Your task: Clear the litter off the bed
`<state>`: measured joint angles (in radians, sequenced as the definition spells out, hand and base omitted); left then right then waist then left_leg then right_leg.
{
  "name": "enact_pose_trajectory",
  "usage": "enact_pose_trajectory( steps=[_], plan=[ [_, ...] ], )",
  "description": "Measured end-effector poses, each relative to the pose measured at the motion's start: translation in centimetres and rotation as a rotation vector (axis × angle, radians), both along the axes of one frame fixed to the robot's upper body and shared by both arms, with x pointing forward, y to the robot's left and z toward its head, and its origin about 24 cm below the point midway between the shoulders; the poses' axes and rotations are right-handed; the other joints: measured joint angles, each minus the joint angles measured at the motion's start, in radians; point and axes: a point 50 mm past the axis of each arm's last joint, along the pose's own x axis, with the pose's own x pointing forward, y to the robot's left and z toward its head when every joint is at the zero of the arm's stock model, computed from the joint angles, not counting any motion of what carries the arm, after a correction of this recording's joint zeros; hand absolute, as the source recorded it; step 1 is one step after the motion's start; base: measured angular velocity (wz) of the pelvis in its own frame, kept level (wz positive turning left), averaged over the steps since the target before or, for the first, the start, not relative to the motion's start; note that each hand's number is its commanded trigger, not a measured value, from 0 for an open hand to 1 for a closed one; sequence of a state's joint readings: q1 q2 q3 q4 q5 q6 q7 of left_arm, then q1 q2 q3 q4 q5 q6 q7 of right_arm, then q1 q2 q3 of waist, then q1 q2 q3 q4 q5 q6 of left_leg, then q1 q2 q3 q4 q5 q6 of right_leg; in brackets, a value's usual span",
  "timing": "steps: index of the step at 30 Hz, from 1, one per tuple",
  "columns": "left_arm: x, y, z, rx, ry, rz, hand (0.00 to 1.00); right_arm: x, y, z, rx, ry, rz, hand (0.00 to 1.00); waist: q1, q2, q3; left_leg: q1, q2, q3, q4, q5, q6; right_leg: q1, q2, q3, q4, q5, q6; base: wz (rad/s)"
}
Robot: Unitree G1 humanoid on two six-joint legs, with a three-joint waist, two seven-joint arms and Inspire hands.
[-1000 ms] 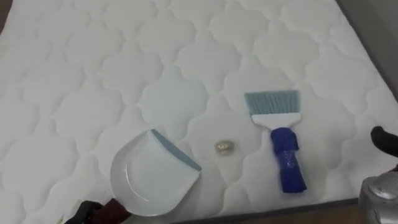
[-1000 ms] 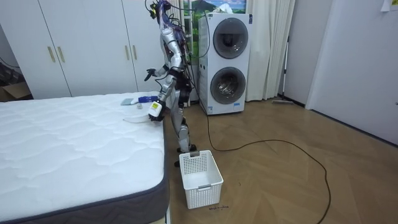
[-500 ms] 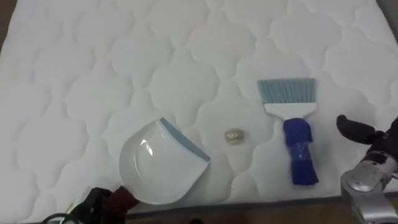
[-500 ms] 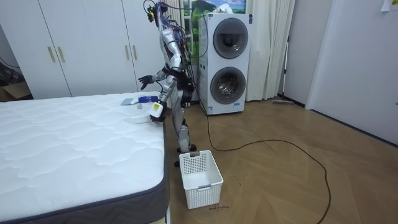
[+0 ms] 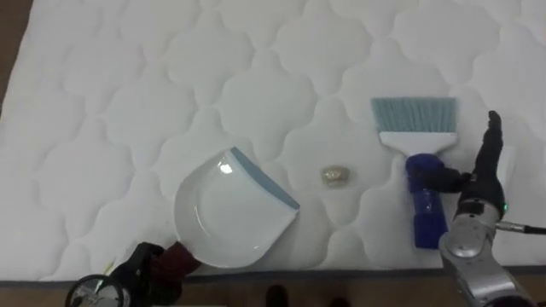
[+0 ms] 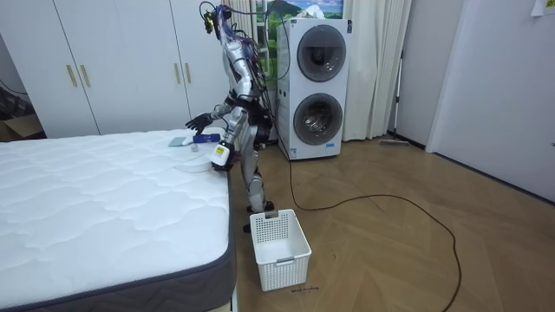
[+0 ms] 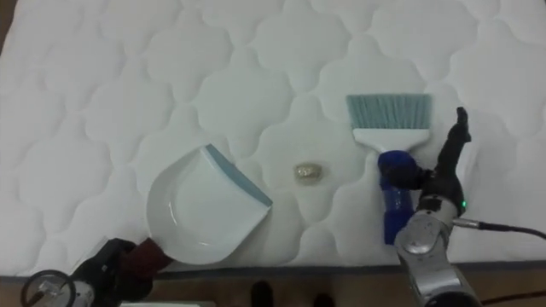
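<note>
- White quilted bed [image 5: 128, 102] carries a dustpan [image 5: 226, 213], a brush [image 5: 415, 141] and a small tan scrap [image 5: 335, 176] between them.
- My left hand [image 5: 141, 263] grips the dustpan's dark red handle at the bed's near edge.
- My right hand [image 5: 478, 183] is spread, fingers straight, thumb at the brush's blue handle.

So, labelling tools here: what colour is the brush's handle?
Blue; the brush handle shows best in the left eye view.

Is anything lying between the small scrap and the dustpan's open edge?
Nothing visible: only bare mattress separates the scrap from the dustpan lip. The brush lies on the scrap's far side, by the right hand.
</note>
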<state>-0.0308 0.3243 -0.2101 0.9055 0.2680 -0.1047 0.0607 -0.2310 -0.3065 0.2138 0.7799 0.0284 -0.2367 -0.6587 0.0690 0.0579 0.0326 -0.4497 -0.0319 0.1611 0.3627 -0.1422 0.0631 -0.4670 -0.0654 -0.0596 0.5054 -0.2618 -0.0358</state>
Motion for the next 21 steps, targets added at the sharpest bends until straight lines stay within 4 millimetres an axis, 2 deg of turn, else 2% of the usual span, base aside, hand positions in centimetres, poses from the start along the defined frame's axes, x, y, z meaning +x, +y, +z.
enact_pose_trajectory(
  steps=[7, 9, 17, 21],
  plan=[
    [0.1, -0.3, -0.1, -0.011, -0.008, 0.011, 1.00, 0.4, 0.4, -0.1, 0.009, 0.039, 0.045, 0.00, 0.008, 0.012, 0.0041, -0.035, 0.000, 0.004, 0.019, -0.001, 0.001, -0.044, -0.004, 0.001, 0.034, -0.005, -0.002, 0.00],
    [-0.1, -0.6, -0.2, -0.025, -0.005, 0.020, 1.00, 0.5, 0.5, -0.1, 0.015, 0.051, 0.063, 0.00, 0.011, 0.020, 0.0006, -0.042, 0.000, 0.006, 0.019, -0.001, 0.001, -0.056, -0.004, 0.002, 0.041, -0.006, -0.003, 0.00],
    [-0.2, -0.7, -0.3, -0.028, 0.001, 0.028, 1.00, 0.9, 0.7, 0.0, 0.027, 0.063, 0.102, 0.00, 0.011, 0.024, 0.0004, -0.046, 0.001, 0.018, 0.021, -0.001, 0.001, -0.067, -0.005, 0.008, 0.053, -0.010, -0.007, -0.01],
    [-0.3, -0.8, -0.4, -0.022, 0.005, 0.021, 1.00, 0.2, 0.1, -1.1, 0.019, 0.123, 0.078, 0.00, 0.007, 0.023, 0.0001, -0.037, 0.001, 0.017, 0.023, -0.001, 0.001, -0.050, -0.006, 0.001, 0.045, -0.009, -0.007, 0.04]
  ],
)
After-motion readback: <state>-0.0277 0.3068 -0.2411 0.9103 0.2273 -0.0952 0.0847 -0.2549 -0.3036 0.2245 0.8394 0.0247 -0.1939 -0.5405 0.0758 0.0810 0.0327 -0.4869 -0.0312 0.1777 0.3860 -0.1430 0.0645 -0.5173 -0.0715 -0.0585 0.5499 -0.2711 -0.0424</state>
